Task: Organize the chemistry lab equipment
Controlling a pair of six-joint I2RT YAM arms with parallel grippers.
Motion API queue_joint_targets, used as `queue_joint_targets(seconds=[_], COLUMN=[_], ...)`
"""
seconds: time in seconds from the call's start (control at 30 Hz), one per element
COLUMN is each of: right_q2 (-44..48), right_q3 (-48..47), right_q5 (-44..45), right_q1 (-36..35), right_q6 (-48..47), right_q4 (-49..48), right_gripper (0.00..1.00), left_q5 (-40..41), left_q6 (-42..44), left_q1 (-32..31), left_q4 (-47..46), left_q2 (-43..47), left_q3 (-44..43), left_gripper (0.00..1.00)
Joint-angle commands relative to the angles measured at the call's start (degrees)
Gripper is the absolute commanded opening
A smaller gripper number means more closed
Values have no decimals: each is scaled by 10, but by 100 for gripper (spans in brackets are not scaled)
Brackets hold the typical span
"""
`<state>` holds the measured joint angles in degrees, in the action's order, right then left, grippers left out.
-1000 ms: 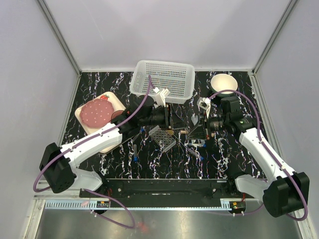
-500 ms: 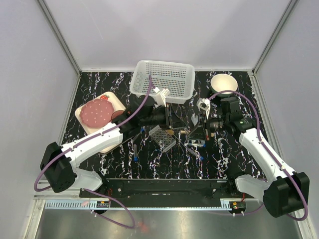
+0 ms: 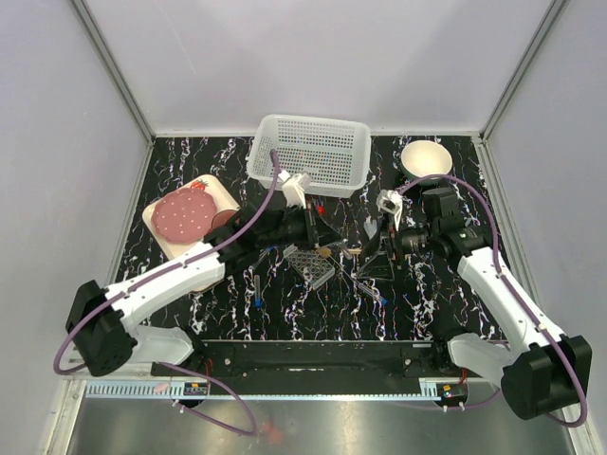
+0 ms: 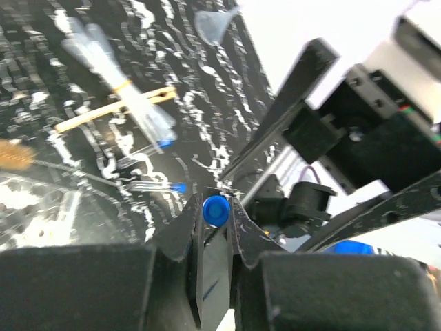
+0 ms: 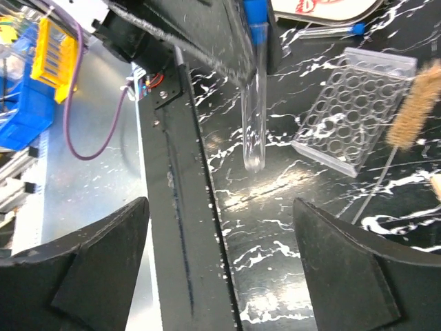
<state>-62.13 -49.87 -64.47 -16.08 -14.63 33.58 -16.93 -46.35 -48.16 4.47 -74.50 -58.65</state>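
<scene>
**Blue-capped tube clamped in the left claw**

The left claw [image 4: 215, 207] is clenched on a small blue-capped test tube [image 5: 253, 103]. It holds the tube off the worktop [image 3: 417, 313] near its middle, just beside the grey mesh tube rack [image 3: 311, 265]. The right claw [image 5: 219, 207] stands released, fingers wide; a second ago it was closed. A white basket [image 3: 308, 152] sits at the far edge and a white bowl [image 3: 426, 158] near the far right corner. Red print on the tray [image 5: 324, 7] is too cropped to read.
</scene>
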Motion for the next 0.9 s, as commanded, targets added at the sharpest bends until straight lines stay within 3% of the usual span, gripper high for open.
queue_joint_targets(seconds=[0.0,0.2,0.4,0.6,0.87], right_q2=[33,45,25,45,35], right_q3=[-11,22,28,35,30], right_q5=[16,20,42,57,59], right_q1=[46,97,138,148,150], right_q6=[-60,-91,-94,-101,-110], right_q4=[30,20,5,8,17], right_gripper=[92,99,100,100,100], left_q5=[164,313,404,442,442], left_q6=[35,91,158,198,190], left_q1=[-1,-1,-1,-1,0], left_q4=[17,34,12,-1,-27], left_q2=[74,87,15,-71,-136], left_q3=[58,101,86,36,16], left_gripper=[4,5,5,5,5])
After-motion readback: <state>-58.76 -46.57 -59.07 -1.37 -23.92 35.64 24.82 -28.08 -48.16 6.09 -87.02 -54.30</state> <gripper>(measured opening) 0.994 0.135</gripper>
